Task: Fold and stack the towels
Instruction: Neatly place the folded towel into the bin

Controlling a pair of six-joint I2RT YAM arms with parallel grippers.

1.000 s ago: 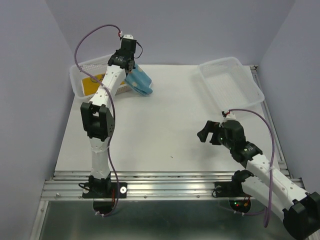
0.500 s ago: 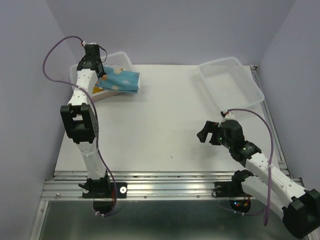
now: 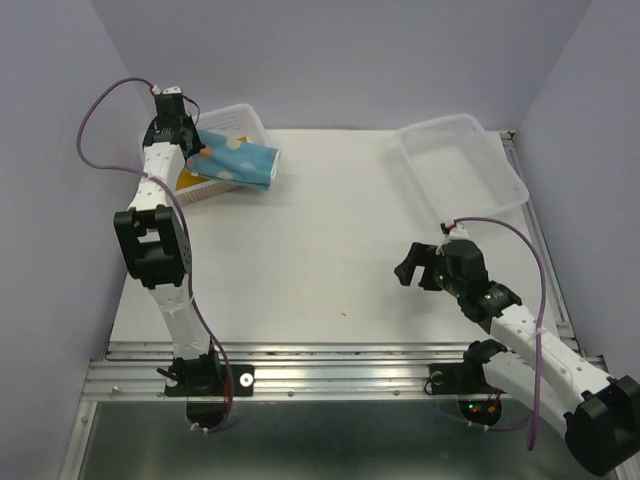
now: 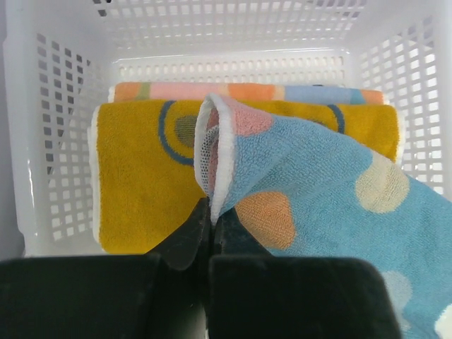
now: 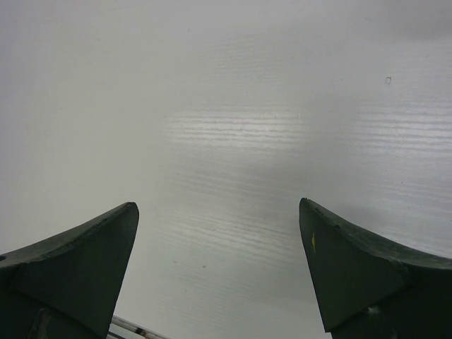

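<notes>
My left gripper (image 3: 190, 148) (image 4: 210, 212) is shut on the folded edge of a light blue towel with orange and cream dots (image 3: 237, 160) (image 4: 325, 198). That towel hangs over the left basket (image 3: 247, 115), and its far end reaches past the basket's right rim. Inside the basket lies a folded mustard yellow towel (image 4: 141, 176) (image 3: 187, 178). Behind it lies a folded towel in orange, pink and blue (image 4: 240, 92). My right gripper (image 3: 415, 268) (image 5: 219, 212) stands open over bare table at the near right, with nothing between its fingers.
A second white perforated basket (image 3: 460, 165) sits at the far right of the table. The left basket's perforated walls (image 4: 42, 141) close in around my left gripper. A metal rail (image 3: 340, 350) runs along the near table edge.
My left arm has swung left, carrying the blue dotted towel farther over the basket. The right arm has not moved.
</notes>
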